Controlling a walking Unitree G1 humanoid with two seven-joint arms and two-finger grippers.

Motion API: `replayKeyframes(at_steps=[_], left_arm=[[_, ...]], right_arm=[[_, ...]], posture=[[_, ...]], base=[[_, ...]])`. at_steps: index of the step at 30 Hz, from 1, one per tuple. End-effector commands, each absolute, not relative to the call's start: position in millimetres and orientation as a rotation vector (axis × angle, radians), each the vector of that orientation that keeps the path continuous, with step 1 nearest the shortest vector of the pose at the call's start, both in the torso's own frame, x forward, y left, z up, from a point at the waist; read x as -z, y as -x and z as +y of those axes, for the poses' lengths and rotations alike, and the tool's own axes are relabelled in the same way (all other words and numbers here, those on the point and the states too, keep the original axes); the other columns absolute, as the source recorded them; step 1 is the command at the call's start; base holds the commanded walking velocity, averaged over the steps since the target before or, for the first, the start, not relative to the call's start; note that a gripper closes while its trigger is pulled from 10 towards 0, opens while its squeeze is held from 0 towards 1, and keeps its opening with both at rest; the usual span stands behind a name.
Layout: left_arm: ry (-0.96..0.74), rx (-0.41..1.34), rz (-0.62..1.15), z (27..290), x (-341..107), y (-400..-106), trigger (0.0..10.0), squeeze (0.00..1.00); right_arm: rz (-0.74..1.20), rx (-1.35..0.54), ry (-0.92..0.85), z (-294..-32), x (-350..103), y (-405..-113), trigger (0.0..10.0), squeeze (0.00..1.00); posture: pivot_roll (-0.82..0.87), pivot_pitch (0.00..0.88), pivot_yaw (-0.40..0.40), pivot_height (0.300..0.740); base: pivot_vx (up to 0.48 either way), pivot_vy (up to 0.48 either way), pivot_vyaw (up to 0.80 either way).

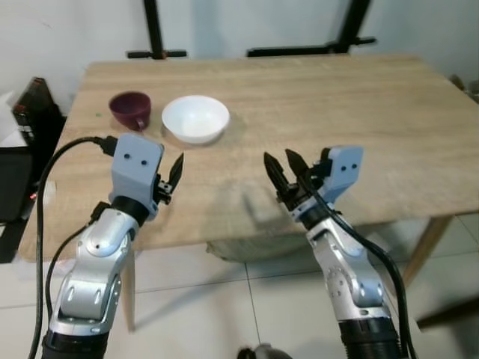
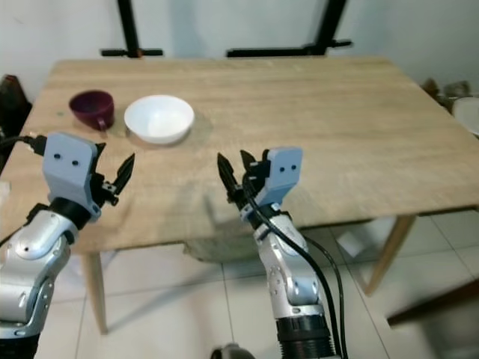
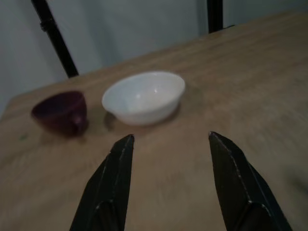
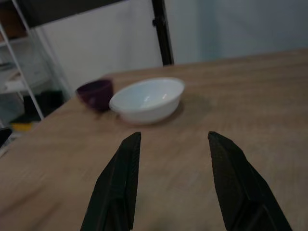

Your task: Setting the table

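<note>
Two end effectors hover over your counter's near edge, both with fingers apart and empty: left end effector, right end effector. Your bowl sits far-left on the counter, cup just beside it.

Bowl: plain white, glossy. Cup: dark maroon. Table: pale tan wood grain. Left gripper and right gripper: black fingers, light blue-grey housings, silver arms. Floor: off-white tiles.
</note>
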State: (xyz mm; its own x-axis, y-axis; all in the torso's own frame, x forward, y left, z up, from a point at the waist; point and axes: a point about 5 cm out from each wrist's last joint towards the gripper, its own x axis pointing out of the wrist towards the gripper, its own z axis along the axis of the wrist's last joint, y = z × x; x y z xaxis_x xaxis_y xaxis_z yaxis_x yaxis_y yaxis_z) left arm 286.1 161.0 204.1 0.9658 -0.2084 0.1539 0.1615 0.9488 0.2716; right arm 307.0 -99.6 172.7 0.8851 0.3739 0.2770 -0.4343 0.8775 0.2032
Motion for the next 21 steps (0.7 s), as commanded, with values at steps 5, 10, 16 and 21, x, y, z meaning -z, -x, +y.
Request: replayKeyframes(at_steps=[5,10,16,21], left_arm=[[-0.267,0.181,-0.173,163.2,-201.5,-286.0,10.0,0.07],[-0.265,0.181,-0.174,162.8,-201.4,-286.0,10.0,0.07],[-0.262,0.18,-0.173,162.4,-201.2,-285.9,10.0,0.07],[-0.262,0.177,-0.168,162.2,-200.3,-285.6,10.0,0.07]], right_arm=[[-0.23,-0.431,-0.263,-97.1,-170.9,-305.7,10.0,0.0],[-0.229,-0.429,-0.263,-97.7,-170.8,-305.6,10.0,0.0],[-0.229,-0.429,-0.262,-98.1,-170.7,-305.3,10.0,0.0],[-0.228,-0.428,-0.261,-98.6,-170.4,-304.5,10.0,0.0]], posture=[[-0.01,0.002,0.027,0.74],[-0.01,0.003,0.026,0.74],[-0.01,0.006,0.025,0.74],[-0.01,0.012,0.023,0.74]], base=[[-0.48,0.0,0.0],[-0.452,0.0,0.0],[-0.106,0.0,0.0],[0.0,0.0,0.0]])
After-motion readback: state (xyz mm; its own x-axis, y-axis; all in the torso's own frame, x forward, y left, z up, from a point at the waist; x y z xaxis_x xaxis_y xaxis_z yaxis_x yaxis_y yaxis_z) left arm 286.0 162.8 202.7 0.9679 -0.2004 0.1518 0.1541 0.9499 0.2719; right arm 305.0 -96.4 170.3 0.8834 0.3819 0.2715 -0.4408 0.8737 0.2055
